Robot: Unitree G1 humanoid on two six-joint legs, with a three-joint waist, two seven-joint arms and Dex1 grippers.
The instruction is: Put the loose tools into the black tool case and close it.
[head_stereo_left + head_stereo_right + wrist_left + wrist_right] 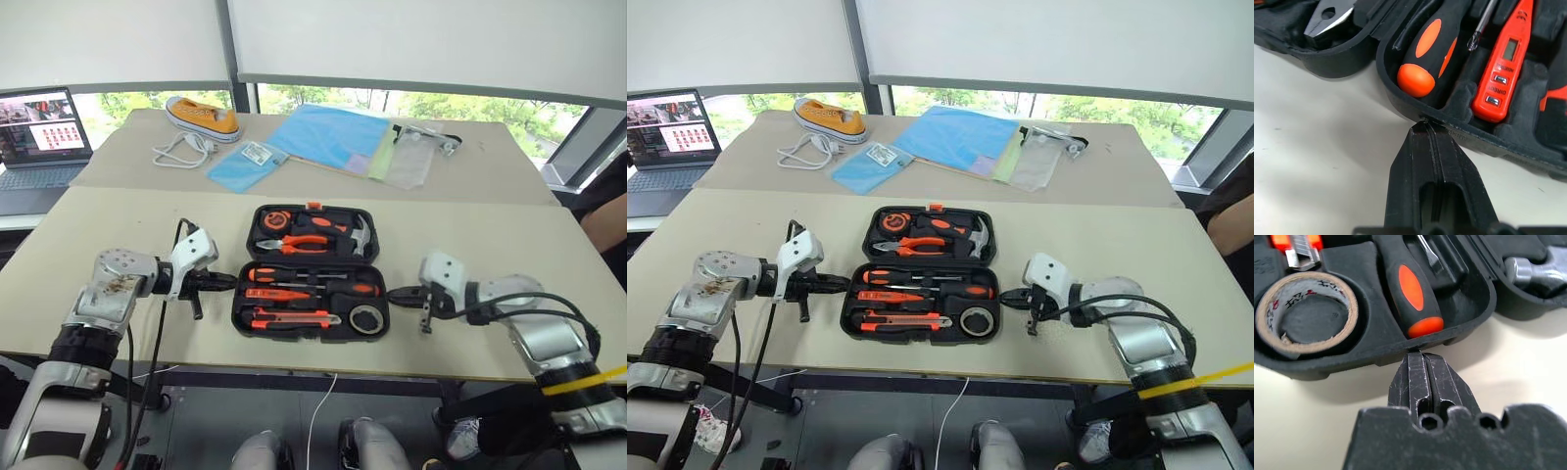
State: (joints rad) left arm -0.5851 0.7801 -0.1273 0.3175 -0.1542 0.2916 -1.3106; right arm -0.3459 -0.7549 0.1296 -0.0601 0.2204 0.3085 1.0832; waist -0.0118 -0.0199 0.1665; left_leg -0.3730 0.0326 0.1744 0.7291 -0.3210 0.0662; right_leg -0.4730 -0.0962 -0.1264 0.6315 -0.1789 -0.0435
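Observation:
The black tool case point(238, 305) lies open in the middle of the near table, lid half away from me. Its near half holds two orange-and-black screwdrivers point(284, 275) point(345, 289), a slim orange voltage tester point(279, 293), the utility knife point(294, 318) and the tape roll point(366, 318). My left gripper point(227, 280) is shut, its tip against the case's left rim point(1400, 105) beside a screwdriver handle point(1425, 58). Shut too, my right gripper point(394, 292) has its tip at the right rim point(1449, 340), by the tape roll point(1305, 313).
Pliers point(304, 243) and a hammer point(361, 235) sit in the lid half. On the far table lie a shoe point(203, 117), a white cable point(181, 149), blue folders point(328, 135) and plastic sleeves point(407, 157). A laptop point(39, 137) stands at the far left.

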